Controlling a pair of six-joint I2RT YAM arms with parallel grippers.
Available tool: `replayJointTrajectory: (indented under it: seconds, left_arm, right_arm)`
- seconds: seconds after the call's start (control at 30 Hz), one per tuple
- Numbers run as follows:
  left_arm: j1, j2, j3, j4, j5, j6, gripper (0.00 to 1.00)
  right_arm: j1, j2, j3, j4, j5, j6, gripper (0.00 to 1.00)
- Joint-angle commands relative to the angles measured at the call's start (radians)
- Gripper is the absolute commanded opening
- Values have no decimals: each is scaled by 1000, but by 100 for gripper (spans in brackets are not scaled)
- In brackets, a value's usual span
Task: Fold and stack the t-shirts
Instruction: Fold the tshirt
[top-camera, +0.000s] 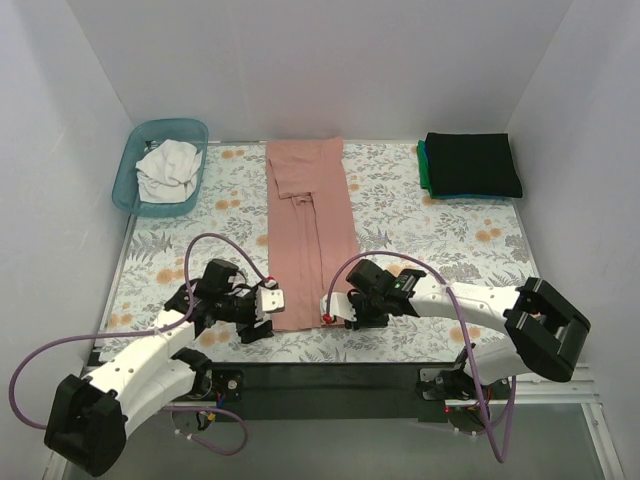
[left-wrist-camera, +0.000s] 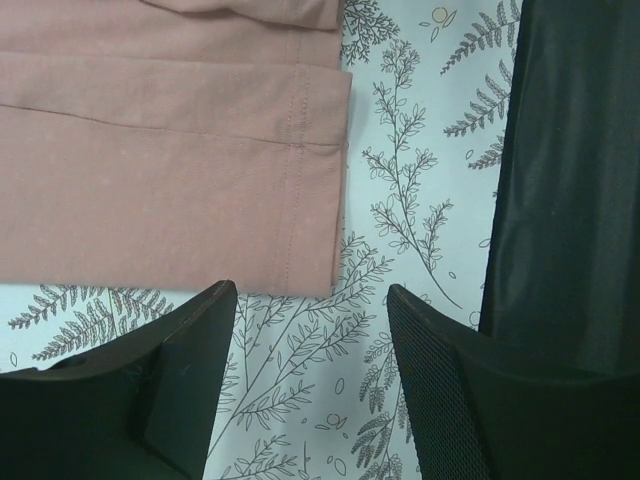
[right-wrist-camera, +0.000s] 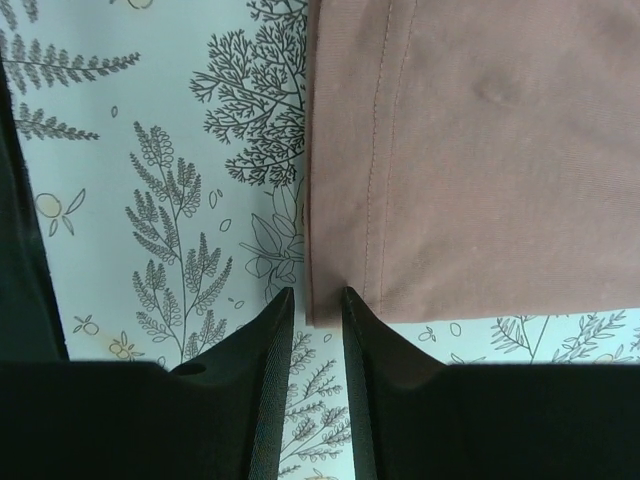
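Plainly, the dusty-pink t-shirt (top-camera: 312, 230) is lying as a long narrow strip down the middle of the flowered table (top-camera: 450, 250), and both grippers are sitting at the two corners of its near hem. The left gripper (left-wrist-camera: 310, 300) is standing spread wide, with its corner just ahead of the opening and nothing between the fingers. The right gripper (right-wrist-camera: 318, 295) is showing its fingers drawn nearly together, with the other corner at the mouth of the slim gap; I cannot tell whether cloth is caught there. The risk I am weighing is an uneven lift. If one side is catching only the top layer, or missing the cloth, the strip is likely to be skewing or falling open while the hem is travelling toward the collar.
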Motion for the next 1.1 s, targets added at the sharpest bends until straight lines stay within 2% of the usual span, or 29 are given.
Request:
replayJointTrajectory:
  seconds: [0.0, 0.2, 0.53, 0.63, 0.77, 0.93, 1.07]
  left_arm:
    - [-13, 28, 8, 64, -5, 30, 61]
    - [-67, 56, -9, 110, -28, 19, 62]
    - [-122, 156, -21, 152, -125, 10, 56]
    - [-139, 173, -30, 155, -166, 29, 47]
    - [-166, 174, -46, 158, -205, 49, 32]
    - [-182, 160, -47, 156, -216, 27, 9]
    - [-182, 130, -49, 142, -205, 22, 1]
  right_arm:
    - [7, 27, -25, 67, 21, -25, 32]
    - [7, 57, -65, 94, 17, -26, 33]
    - [7, 86, -96, 85, -11, -25, 31]
    - [7, 108, -97, 78, -14, -22, 21]
    - [7, 122, -100, 74, -20, 3, 1]
    - [7, 96, -88, 35, -29, 41, 1]
    - [7, 21, -79, -2, -45, 60, 1]
